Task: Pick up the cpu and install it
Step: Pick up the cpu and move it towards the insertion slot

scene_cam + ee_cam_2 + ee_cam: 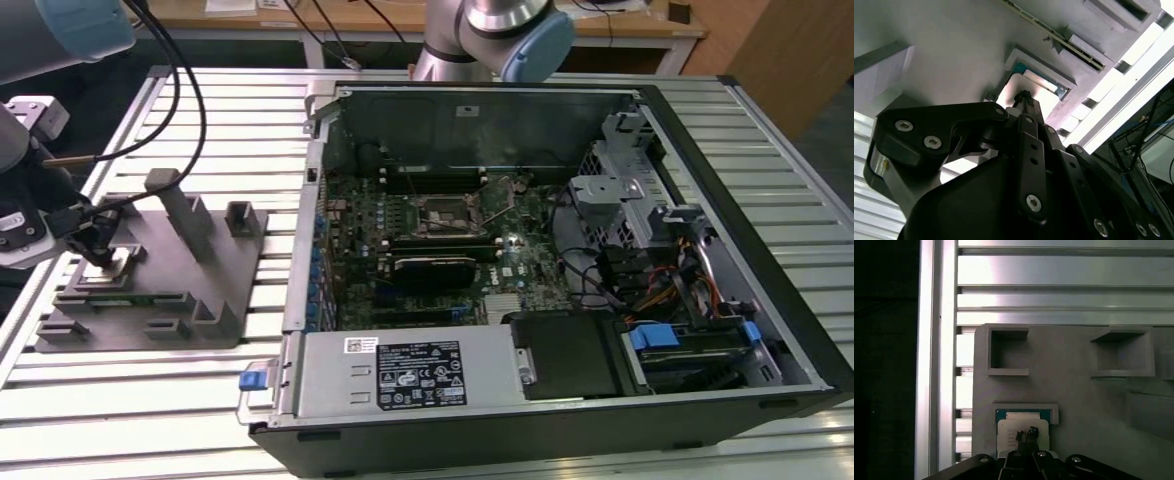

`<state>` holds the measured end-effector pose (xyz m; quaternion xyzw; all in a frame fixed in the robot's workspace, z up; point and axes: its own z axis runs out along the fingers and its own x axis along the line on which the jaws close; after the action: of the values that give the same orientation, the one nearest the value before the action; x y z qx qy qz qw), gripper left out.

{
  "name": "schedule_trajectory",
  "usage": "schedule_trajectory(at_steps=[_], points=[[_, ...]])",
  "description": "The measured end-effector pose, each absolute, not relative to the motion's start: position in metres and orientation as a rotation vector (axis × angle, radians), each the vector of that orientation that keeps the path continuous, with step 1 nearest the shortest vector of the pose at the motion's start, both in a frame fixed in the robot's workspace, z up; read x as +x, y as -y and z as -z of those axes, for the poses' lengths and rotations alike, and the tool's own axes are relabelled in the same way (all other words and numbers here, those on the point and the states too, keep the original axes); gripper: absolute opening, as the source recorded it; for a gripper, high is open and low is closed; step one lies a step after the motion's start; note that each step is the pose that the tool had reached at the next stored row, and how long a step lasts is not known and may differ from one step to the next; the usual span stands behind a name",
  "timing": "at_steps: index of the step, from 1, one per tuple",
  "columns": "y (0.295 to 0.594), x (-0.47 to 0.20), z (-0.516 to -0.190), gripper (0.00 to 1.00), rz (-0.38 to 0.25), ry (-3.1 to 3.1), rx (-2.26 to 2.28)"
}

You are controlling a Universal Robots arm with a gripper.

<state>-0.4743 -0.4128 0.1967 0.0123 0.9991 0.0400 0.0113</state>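
The cpu (pixel 123 260), a small pale silver square with a darker rim, lies in a shallow recess of the grey plastic block (pixel 200 290) at the exterior view's left. My gripper (pixel 98 256) hangs right over it, its tip at or just above the chip's top. In both wrist views the gripper's tip (pixel 1026 434) (pixel 1024 96) sits over the middle of the cpu (pixel 1010 426) (pixel 1040 96). The open computer case (pixel 747 330) lies to the exterior view's right, its motherboard socket (pixel 447 212) bare.
The grey block carries upright posts (pixel 180 215) close beside the gripper, and square pockets (pixel 1008 354). Black cables (pixel 174 120) trail from the arm over the slatted metal table (pixel 147 400). A second arm's base (pixel 494 40) stands behind the case.
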Motion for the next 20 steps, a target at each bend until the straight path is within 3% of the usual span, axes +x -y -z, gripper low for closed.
schedule_trajectory(at_steps=[7, 9, 11, 12, 14, 17, 18, 20], points=[[0.4128, -0.4743, -0.1966, 0.11, -0.125, -3.116, 0.037], [0.4127, -0.4743, -0.1966, 0.17, -0.125, -3.116, 0.037], [0.4127, -0.4743, -0.1966, 0.29, -0.125, -3.116, 0.037], [0.4127, -0.4743, -0.1966, 0.29, -0.125, -3.116, 0.037], [0.4127, -0.4743, -0.1966, 0.41, -0.125, -3.116, 0.037], [0.4127, -0.4743, -0.1966, 0.47, -0.125, -3.116, 0.036], [0.4127, -0.4743, -0.1966, 0.53, -0.125, -3.116, 0.036], [0.4127, -0.4743, -0.1966, 0.53, -0.125, -3.116, 0.036]])
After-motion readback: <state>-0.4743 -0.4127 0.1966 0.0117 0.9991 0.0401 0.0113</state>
